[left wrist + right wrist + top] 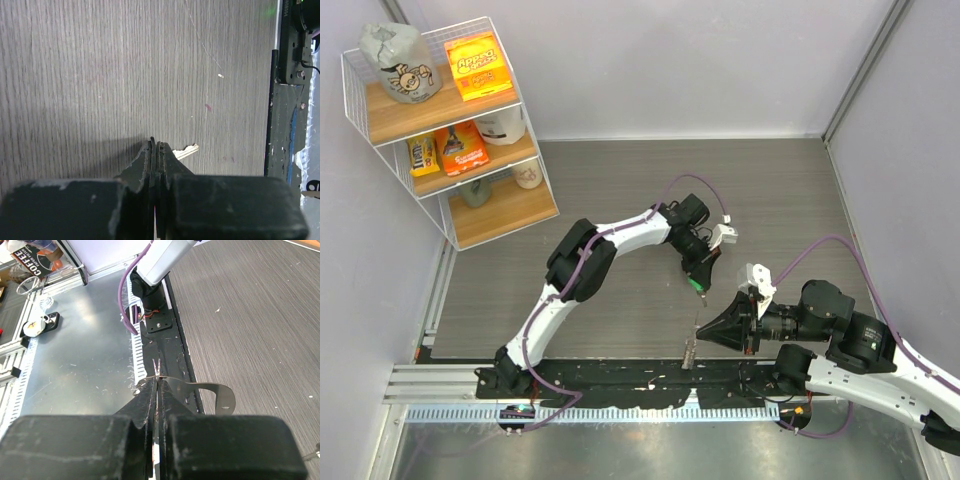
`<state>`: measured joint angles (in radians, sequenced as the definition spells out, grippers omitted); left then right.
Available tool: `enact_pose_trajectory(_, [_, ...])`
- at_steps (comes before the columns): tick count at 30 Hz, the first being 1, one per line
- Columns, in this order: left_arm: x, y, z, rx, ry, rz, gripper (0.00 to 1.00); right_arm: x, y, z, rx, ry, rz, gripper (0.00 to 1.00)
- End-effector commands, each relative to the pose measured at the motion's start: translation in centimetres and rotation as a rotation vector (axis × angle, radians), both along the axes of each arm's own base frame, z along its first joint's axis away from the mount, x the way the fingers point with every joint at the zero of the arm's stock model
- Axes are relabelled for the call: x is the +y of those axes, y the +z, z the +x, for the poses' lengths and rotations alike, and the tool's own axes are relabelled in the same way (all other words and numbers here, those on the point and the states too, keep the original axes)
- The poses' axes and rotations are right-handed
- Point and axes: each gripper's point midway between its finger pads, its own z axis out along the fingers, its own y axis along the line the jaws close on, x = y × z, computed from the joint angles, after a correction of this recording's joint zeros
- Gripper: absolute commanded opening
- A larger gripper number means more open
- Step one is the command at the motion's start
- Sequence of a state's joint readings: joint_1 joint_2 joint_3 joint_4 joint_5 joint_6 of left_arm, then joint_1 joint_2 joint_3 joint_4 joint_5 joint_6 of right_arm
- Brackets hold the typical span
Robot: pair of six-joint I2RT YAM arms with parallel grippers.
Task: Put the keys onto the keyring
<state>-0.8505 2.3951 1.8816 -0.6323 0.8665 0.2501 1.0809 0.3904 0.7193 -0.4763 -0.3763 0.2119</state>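
Note:
My left gripper (700,277) is shut on a key with a green head (701,288) and holds it above the wood table. In the left wrist view only the key's pale metal blade (188,151) pokes out to the right of the closed left gripper (157,145). My right gripper (706,335) is shut on the keyring (692,345), a thin silvery strand hanging just below the key. In the right wrist view the closed right gripper (157,381) pinches thin wire, and a curved metal strip (216,392) sticks out to its right. The black-and-white piece is out of view.
A white wire shelf (450,120) with snack boxes stands at the far left. A black rail (620,378) and a metal sheet (80,355) run along the near edge. The left arm's base (152,310) sits on that rail.

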Motion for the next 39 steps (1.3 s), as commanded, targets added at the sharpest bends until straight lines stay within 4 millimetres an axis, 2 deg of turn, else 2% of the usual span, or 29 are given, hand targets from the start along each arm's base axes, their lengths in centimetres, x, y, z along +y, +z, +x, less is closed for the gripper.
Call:
enact_pose_trajectory(1, [-0.1, 0.8, -0.4, -0.002, -0.020, -0.017, 0.00, 0.2, 2.0, -0.1, -0.042, 0.012, 0.062, 0.05])
enact_pose_trajectory(10, [0.0, 6.2, -0.9, -0.113, 0.040, -0.128, 0.00, -0.5, 3.2, 0.0, -0.054, -0.010, 0.061, 0.05])
enact_pose_trajectory(11, [-0.1, 7.7, -0.6, -0.149, 0.057, -0.170, 0.00, -0.7, 3.4, 0.0, -0.059, -0.014, 0.060, 0.05])
enact_pose_trajectory(17, [0.9, 12.4, -0.3, -0.257, 0.188, -0.279, 0.00, -1.1, 3.8, 0.1, -0.068, -0.025, 0.031, 0.05])
enact_pose_trajectory(22, [2.1, 18.2, -0.3, -0.357, 0.292, -0.431, 0.00, -1.7, 4.3, 0.4, -0.093, -0.046, 0.000, 0.05])
enact_pose_trajectory(32, [6.5, 26.9, -4.0, -0.430, 0.389, -0.742, 0.00, -1.9, 6.2, 0.6, -0.106, -0.051, -0.019, 0.05])
enact_pose_trajectory(38, [9.9, 30.0, -6.9, -0.420, 0.431, -0.890, 0.00, -1.6, 6.9, 1.4, -0.113, -0.081, -0.036, 0.05])
enact_pose_trajectory(39, [10.6, 31.1, -7.6, -0.428, 0.439, -0.928, 0.00, -1.5, 7.0, 1.5, -0.115, -0.081, -0.035, 0.05])
